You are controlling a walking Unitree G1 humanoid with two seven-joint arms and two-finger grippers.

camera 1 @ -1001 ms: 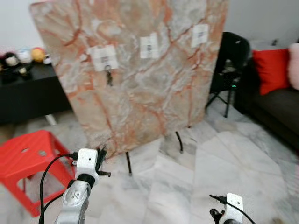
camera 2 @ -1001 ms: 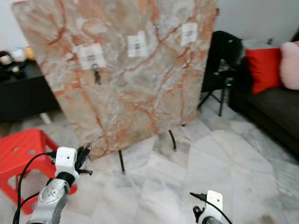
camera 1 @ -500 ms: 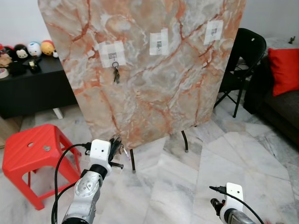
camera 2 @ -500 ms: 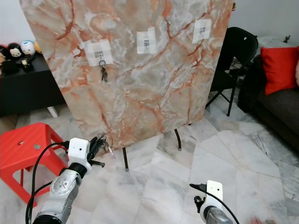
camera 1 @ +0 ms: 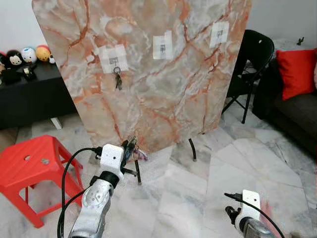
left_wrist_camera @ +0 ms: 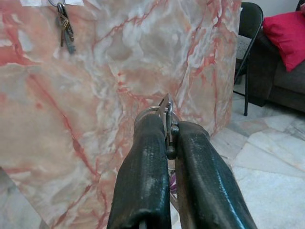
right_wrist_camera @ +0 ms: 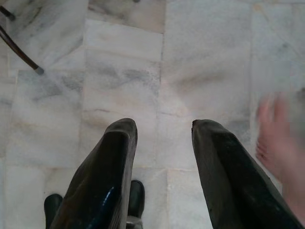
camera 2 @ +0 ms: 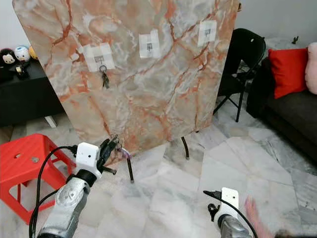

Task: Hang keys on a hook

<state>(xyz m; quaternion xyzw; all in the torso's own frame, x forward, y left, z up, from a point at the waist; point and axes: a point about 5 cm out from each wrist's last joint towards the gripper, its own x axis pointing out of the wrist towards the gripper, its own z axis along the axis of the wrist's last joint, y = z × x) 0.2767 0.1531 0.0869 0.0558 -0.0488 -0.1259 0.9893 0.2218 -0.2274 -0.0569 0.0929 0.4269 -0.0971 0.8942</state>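
- Left end effector is sitting lower left of centre in the left eye view, raised in front of the bottom edge of the big orange-and-white marble-pattern board; its black fingers are clamping tight on a small bunch of metal keys on a ring.
- In the left wrist view, the key ring and a key blade are poking up between the fingertips, with a bit of purple tag hanging below; the board is right behind.
- A second dark bunch of keys is already hanging on the left hook, upper left of the board, under a white paper label.
- Two more white labels are sitting on the board, at top centre and upper right.
- Right end effector is hanging low at the lower right, pointing down at the grey-white marble floor tiles, fingers spread wide, holding nothing.
- A blurred bare foot of a person is showing at the right edge of the right wrist view.
- Red plastic stool is standing at left, black folding chair at right behind the board, red cushion on the dark sofa at far right.
- Round toy figures are lining the black desk at upper left.
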